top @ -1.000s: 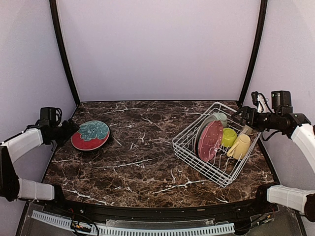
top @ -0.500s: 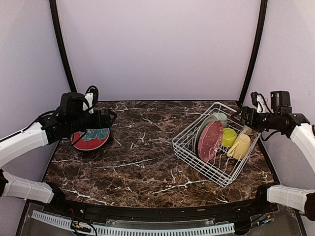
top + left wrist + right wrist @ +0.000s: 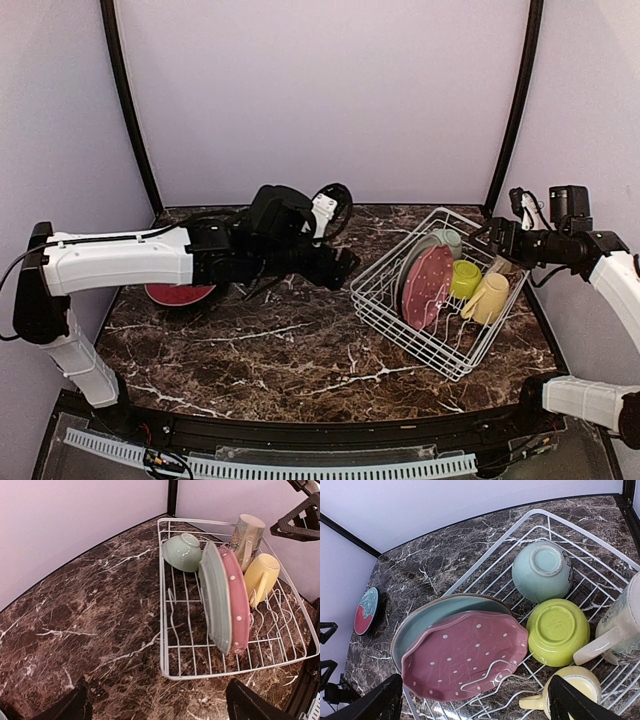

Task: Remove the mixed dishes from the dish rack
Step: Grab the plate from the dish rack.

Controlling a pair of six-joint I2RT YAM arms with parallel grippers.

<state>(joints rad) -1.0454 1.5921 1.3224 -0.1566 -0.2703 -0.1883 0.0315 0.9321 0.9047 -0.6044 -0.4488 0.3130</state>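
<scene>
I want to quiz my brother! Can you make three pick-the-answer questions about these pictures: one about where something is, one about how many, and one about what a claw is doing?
1. Where is the red plate?
A. in a claw
B. on the table, outside the rack
C. on top of a bowl

2. How many mugs are in the rack?
A. one
B. two
C. four

3. The left claw is
A. open
B. shut on a plate
C. shut on a bowl

Answers: B, it lies on the table away from the rack. B, one yellow mug and one cream mug. A, it gapes wide, holding nothing.
</scene>
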